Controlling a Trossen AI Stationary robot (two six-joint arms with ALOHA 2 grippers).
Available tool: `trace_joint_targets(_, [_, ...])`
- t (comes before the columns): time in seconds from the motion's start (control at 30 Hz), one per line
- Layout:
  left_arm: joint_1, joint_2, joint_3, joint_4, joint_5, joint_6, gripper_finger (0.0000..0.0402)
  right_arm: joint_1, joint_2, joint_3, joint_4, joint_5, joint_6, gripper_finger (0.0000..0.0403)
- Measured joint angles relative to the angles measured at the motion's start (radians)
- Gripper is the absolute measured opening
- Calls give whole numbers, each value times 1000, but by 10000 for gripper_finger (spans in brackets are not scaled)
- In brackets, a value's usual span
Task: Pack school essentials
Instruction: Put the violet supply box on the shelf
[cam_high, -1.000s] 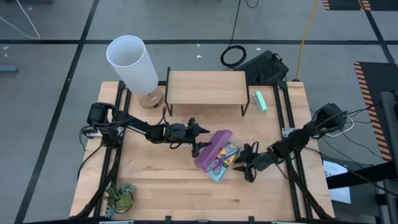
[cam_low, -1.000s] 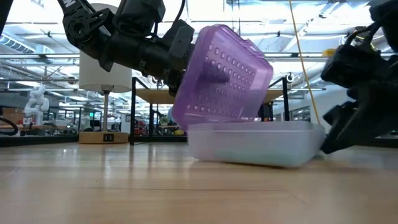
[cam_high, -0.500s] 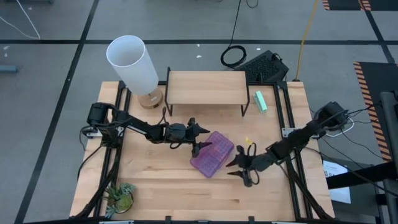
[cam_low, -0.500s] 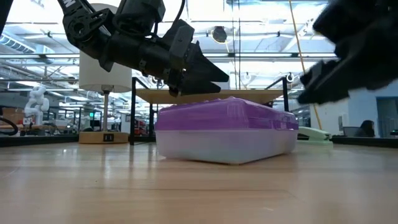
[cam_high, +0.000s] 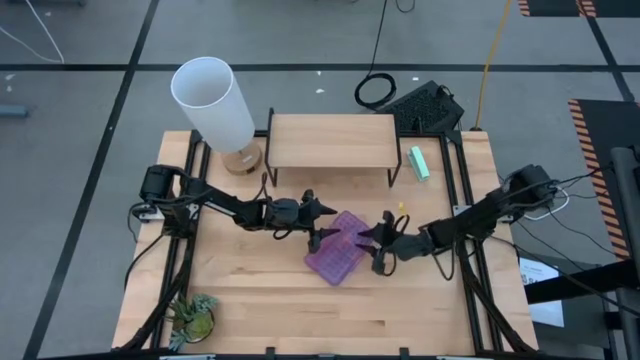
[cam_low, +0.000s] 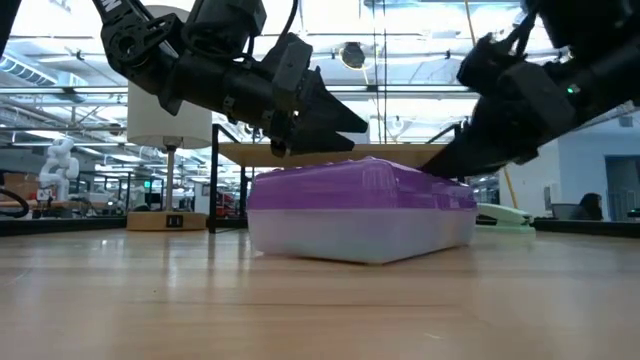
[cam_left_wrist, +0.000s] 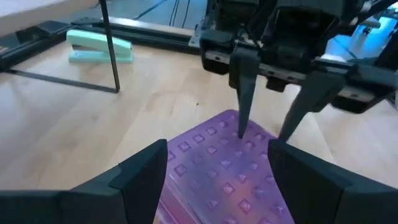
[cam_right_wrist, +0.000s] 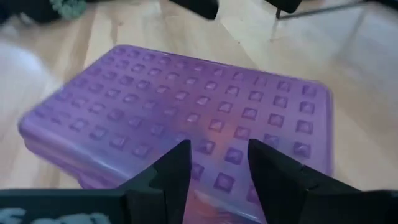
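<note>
A: High view. Where does the purple case (cam_high: 340, 247) lie?

B: Closed, lid down, flat on the table (cam_high: 250, 300) near its middle, in front of the wooden shelf (cam_high: 332, 140).

A: And the 2 grippers?

B: The left gripper (cam_high: 322, 222) hangs over the case's left far edge, jaws apart and empty. The right gripper (cam_high: 379, 243) has its jaws spread at the right end, tips on the lid, gripping nothing.

A: Anything else?

B: A mint-green block (cam_high: 419, 162) lies far right.

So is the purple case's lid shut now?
Shut. In the low view the purple lid lies flat on the pale base with no gap; from above, none of its contents show.
</note>
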Motion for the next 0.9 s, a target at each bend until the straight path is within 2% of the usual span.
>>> trace_joint_targets(0.17, [-18,1,-1,-134,-53,-55,282,5,105,7,-42,13,130,155])
trace_joint_targets(0.53, [-22,29,6,-311,-94,-38,282,17,134,3,-11,25,155,155])
trace_joint_targets(0.73, [-21,75,6,-260,-115,-80,282,40,135,-4,11,95,138,155])
trace_joint_targets(0.9, [-31,29,2,-256,-117,-42,282,56,102,-8,93,108,51,155])
